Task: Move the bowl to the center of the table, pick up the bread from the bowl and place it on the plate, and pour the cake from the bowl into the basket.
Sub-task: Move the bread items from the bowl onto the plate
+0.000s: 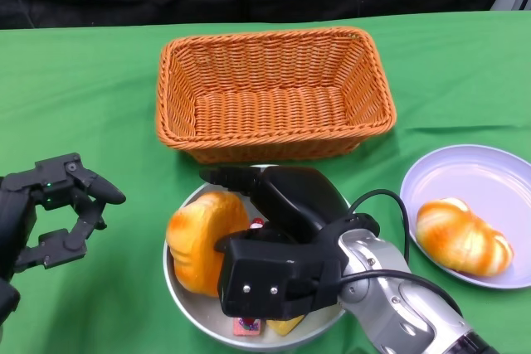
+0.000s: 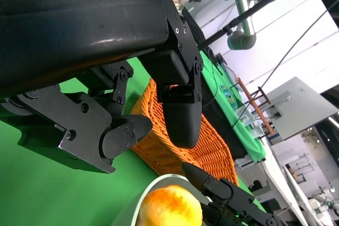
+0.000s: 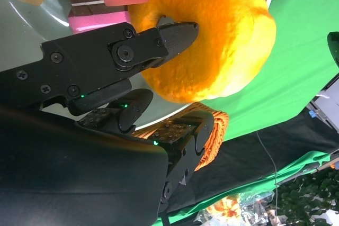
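The grey bowl (image 1: 184, 304) sits on the green cloth just in front of the basket (image 1: 274, 143). In it lie a round orange bun (image 1: 203, 238) and small cake pieces (image 1: 249, 327). My right hand (image 1: 282, 246) lies over the bowl's right half and is open, holding nothing yet. In the right wrist view the thumb and the other fingers stand apart at the bun (image 3: 222, 41) inside the bowl (image 3: 32, 19). A golden bread (image 1: 460, 236) lies on the lilac plate (image 1: 465, 176). My left hand (image 1: 58, 209) hovers left of the bowl, fingers apart and holding nothing.
The wicker basket holds nothing and stands behind the bowl at the table's middle. The plate is at the right edge. In the left wrist view the basket (image 2: 185, 154) and the bun (image 2: 169, 207) show beyond my left fingers (image 2: 180, 109).
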You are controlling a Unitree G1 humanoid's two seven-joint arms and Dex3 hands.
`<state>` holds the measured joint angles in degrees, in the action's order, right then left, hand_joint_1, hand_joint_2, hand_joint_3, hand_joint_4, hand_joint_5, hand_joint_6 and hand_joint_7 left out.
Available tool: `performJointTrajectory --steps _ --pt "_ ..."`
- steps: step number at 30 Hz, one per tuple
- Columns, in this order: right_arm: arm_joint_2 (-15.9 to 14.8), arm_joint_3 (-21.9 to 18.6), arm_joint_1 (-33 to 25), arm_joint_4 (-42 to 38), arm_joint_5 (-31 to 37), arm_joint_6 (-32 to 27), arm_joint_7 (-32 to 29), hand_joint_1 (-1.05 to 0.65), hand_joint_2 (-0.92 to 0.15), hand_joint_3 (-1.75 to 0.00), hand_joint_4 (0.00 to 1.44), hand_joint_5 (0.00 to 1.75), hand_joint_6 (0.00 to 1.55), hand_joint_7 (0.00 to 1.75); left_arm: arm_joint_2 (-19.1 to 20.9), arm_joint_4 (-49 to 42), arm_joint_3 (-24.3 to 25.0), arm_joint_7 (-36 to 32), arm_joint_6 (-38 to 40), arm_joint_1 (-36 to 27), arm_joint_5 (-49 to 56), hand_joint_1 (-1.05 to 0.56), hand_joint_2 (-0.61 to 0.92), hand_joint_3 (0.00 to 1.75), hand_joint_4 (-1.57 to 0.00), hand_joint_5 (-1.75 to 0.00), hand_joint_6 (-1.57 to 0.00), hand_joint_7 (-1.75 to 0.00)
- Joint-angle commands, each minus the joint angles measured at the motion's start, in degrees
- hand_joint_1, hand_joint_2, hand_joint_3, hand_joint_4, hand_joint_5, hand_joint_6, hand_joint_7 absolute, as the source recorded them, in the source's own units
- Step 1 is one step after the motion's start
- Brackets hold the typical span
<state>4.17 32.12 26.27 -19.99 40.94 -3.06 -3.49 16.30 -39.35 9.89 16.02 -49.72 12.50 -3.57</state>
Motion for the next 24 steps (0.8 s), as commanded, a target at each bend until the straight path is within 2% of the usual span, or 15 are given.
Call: performJointTrajectory --steps 1,9,13,24 --pt "2.49 2.62 0.2 -3.59 3.31 -2.33 -5.19 -0.8 -0.92 -0.09 0.77 0.08 0.52 0.01 0.77 0.43 0.17 -0.22 -1.2 -0.31 -0.29 0.04 0.61 0.91 -0.86 -1.45 -0.86 -1.08" --pt "2.83 4.17 0.78 -5.75 4.38 -2.64 -7.43 -0.79 -0.92 -0.08 0.76 0.08 0.52 0.0 0.75 0.17 0.11 -0.33 -1.57 -0.15 -0.26 0.04 0.6 0.93 -0.85 -1.46 -0.86 -1.09" --pt "1.71 5.83 0.91 -5.55 6.74 -3.2 -7.62 -0.81 -0.92 -0.07 0.73 0.06 0.52 0.0 0.77 0.15 0.09 0.08 -1.51 -0.17 -0.7 0.05 0.6 0.92 -0.84 -1.46 -0.86 -1.1" --pt "0.0 6.1 0.36 -3.51 6.85 -2.93 -7.28 -0.79 -0.92 -0.05 0.73 0.06 0.54 0.01 0.85 -0.78 0.12 -0.14 -1.91 0.24 -0.39 0.05 0.61 0.9 -0.85 -1.47 -0.86 -1.11"
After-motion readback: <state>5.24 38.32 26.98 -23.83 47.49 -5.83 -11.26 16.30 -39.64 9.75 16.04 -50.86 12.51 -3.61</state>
